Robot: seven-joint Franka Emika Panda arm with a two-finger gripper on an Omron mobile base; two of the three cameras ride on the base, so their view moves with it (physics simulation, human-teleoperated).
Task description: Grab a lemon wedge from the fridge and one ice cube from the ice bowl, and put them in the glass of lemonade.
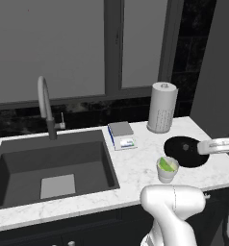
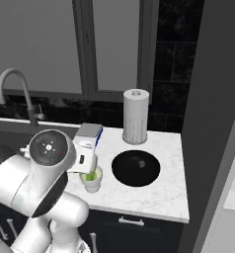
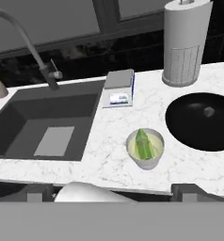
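Here the white arm is seen folded high above the near edge of the marble counter, with its hand raised over the right part and its camera looking forward and down. The gripper [image 1: 217, 146] is glimpsed as a pale block above the counter's near edge; whether its jaws are spread or pressed together cannot be told.

The glass of lemonade [image 3: 145, 149] is set below and ahead of the hand, near the counter's front edge, just left of the ice bowl and apart from it. A lemon wedge [image 3: 142, 143], green and pointed, is seen standing in the yellowish liquid. A small pale ice cube [image 3: 208, 111] lies inside the wide, shallow, round black bowl, near its middle.

Farther back, a tall white perforated paper-towel cylinder [image 3: 185, 44] stands upright, and a flat grey kitchen scale [image 3: 118, 88] rests beside the dark rectangular sink [image 3: 43, 124], over which a curved grey faucet [image 1: 45, 105] is arched.
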